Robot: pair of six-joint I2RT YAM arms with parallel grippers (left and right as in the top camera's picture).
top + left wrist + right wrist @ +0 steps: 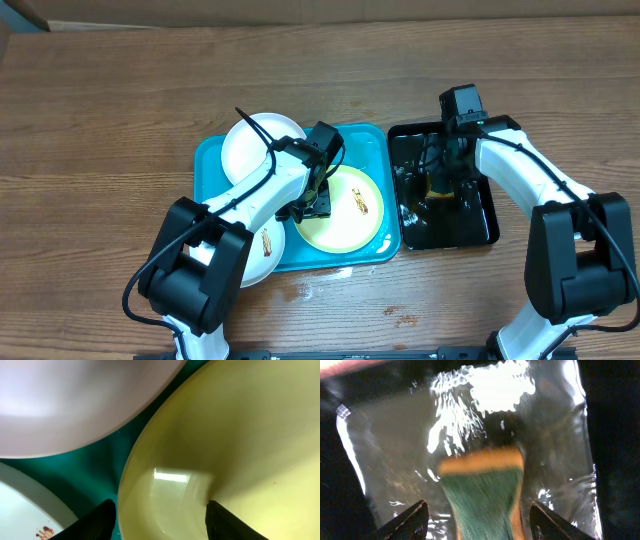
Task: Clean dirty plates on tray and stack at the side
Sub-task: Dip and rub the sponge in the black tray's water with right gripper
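Yellow-green plate [235, 430] has its rim between the parted jaws of our left gripper [160, 507]; our right gripper [479, 507] gapes astride a sponge [482, 472].

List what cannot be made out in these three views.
Overhead: the lower white round plate is largely under the left arm.
Right wrist: the green-and-orange sponge over the glossy black rectangular tray is blurred; whether the right end effector touches it is unclear.
Left wrist: the pale yellow-green round plate is cut off by the frame edges.

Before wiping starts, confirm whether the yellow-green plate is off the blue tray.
No, the yellow-green plate lies inside the blue tray, on its right half.
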